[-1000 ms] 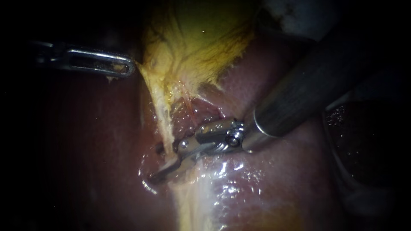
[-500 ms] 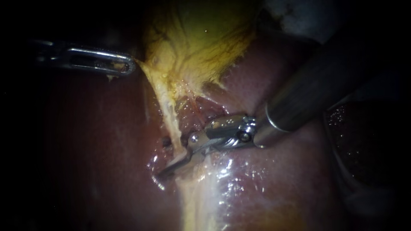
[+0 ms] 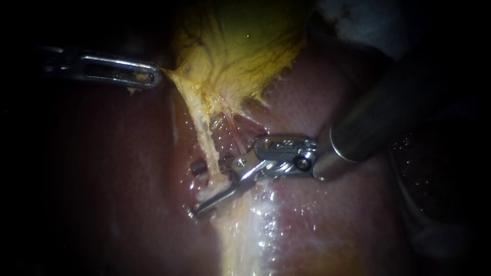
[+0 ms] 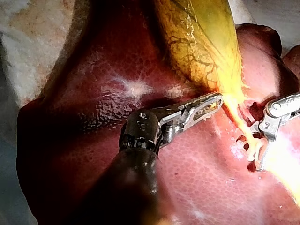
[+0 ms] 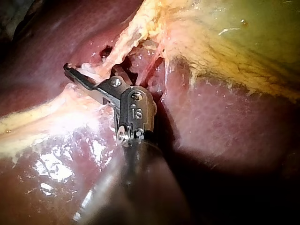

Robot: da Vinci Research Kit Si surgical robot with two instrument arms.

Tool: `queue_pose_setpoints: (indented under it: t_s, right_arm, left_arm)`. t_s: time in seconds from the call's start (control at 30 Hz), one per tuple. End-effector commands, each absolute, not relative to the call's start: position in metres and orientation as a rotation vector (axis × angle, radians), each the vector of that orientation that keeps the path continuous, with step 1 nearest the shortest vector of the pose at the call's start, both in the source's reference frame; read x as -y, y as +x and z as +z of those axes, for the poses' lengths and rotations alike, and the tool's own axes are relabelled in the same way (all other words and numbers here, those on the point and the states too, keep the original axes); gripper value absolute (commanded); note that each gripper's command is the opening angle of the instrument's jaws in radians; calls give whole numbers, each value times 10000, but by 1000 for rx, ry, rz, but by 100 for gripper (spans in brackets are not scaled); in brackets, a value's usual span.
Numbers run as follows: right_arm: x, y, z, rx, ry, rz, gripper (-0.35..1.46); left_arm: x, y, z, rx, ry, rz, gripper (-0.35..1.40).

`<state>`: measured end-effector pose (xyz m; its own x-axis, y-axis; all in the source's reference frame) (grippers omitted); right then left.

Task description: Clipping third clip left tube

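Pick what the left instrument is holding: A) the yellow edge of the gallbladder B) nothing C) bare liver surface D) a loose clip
A: the left instrument is closed on the yellow edge of the gallbladder, which stretches out to its tip.

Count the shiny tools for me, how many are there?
2. The left instrument grips the gallbladder at its edge. The right instrument has its open jaws around the left tube, lower down. None seem hidden, though the view's edges are dark.
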<state>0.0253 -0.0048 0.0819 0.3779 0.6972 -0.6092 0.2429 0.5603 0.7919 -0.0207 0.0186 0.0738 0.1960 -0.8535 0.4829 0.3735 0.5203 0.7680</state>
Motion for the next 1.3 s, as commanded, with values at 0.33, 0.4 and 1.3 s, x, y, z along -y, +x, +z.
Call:
queue_pose_setpoints:
  t_s: [0.33,0.4,1.3]
  right_arm:
    - [38,249,833,-1257,1039,381,59]
    - [34,246,836,-1240,1023,386,58]
    - [17,221,851,-1208,996,393,58]
  left_arm:
    - [-186,-207,738,1046,556,-923,-35]
    - [-186,-207,738,1046,556,-923,-35]
    - [-186,-207,738,1046,556,-923,-35]
